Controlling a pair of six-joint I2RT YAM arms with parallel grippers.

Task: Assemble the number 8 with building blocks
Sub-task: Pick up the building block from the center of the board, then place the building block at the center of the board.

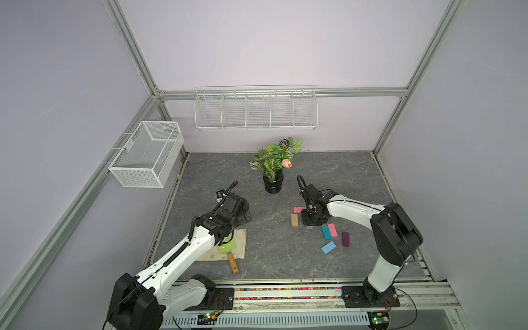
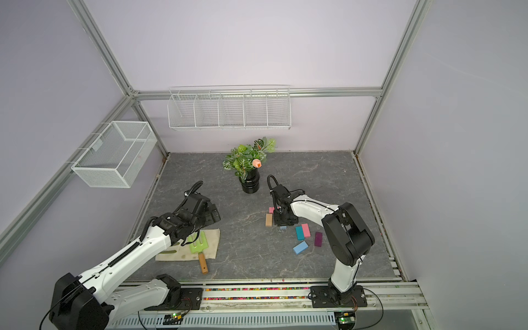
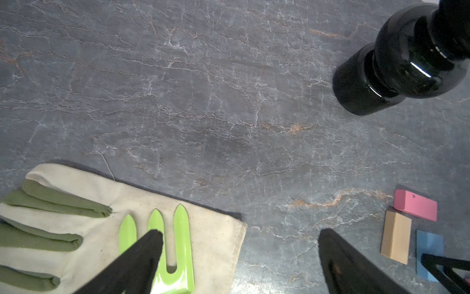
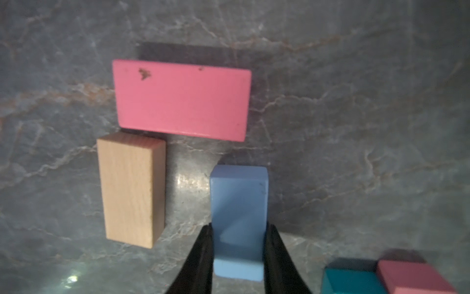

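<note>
Right tool clamps a light blue block; in a top view, tan block at its nine o'clock, teal block at four. Left tool gapes, released, near the glove.

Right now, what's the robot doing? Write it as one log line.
right gripper: shut on small light blue rectangular block | neighbours: tan wooden block, flat pink rectangular block | left gripper: open, empty
</note>
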